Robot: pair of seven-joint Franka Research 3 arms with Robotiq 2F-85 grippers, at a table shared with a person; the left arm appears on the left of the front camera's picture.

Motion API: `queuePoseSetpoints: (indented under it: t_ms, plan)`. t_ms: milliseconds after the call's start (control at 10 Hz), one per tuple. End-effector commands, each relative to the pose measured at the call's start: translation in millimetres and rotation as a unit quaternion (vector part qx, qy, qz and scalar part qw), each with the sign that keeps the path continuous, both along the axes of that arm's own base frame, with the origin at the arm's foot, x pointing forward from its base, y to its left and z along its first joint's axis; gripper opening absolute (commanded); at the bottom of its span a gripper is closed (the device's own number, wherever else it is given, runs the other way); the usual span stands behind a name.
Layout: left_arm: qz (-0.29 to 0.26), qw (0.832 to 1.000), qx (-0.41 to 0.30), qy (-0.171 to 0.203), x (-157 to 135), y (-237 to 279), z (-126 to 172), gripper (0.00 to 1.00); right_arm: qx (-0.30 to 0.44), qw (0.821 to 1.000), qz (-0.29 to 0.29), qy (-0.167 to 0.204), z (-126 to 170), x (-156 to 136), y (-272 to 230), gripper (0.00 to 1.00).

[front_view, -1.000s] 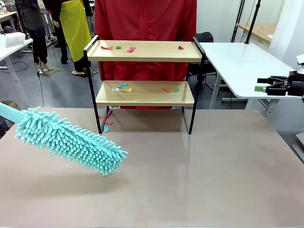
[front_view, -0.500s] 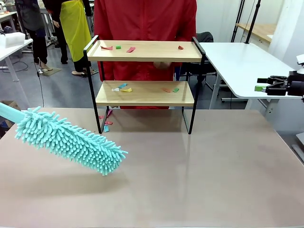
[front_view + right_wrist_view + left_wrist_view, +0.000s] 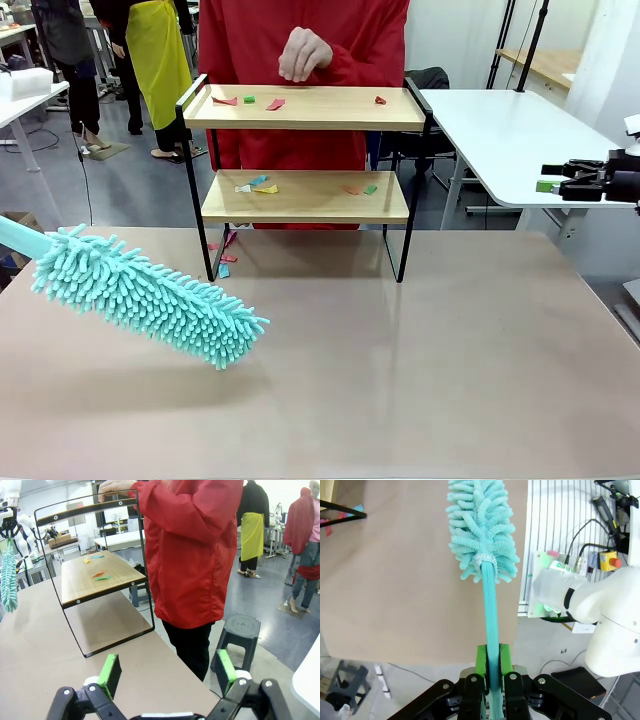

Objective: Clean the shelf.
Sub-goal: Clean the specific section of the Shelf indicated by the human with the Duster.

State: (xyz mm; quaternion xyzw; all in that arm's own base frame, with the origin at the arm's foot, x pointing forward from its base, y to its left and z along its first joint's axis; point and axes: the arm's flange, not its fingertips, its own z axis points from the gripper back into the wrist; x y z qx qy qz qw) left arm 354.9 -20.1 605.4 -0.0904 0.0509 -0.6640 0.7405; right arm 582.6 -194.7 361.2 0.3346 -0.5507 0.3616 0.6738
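While the shelf (image 3: 310,203) tops a brown table (image 3: 400,360), white tables (image 3: 500,140) stand beyond.

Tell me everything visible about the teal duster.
The duster has a fluffy teal head of soft noodle-like strands, microfibre by the look, on a slim teal handle. The left gripper is shut on the handle between its green pads. The head slants down over the left part of the brown table, its shadow beneath it, apart from the shelf.

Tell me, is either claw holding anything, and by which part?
The left claw is shut on the turquoise duster, gripping its thin handle, well back from the fluffy head. The right claw is open and empty.
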Motion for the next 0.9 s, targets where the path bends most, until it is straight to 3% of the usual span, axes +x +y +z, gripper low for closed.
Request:
queuePoseSetpoints:
  t_ms: [0, 800]
  plan:
    - [-0.002, 1.0, -0.007, -0.005, -1.8, 0.4, 0.3, 0.13, -0.002, 1.0, -0.008, 0.008, 8.3, 0.2, 2.2, 1.0]
    - [-0.002, 1.0, -0.007, -0.005, -1.8, 0.4, 0.3, 0.13, -0.002, 1.0, -0.008, 0.008, 8.3, 0.2, 2.2, 1.0]
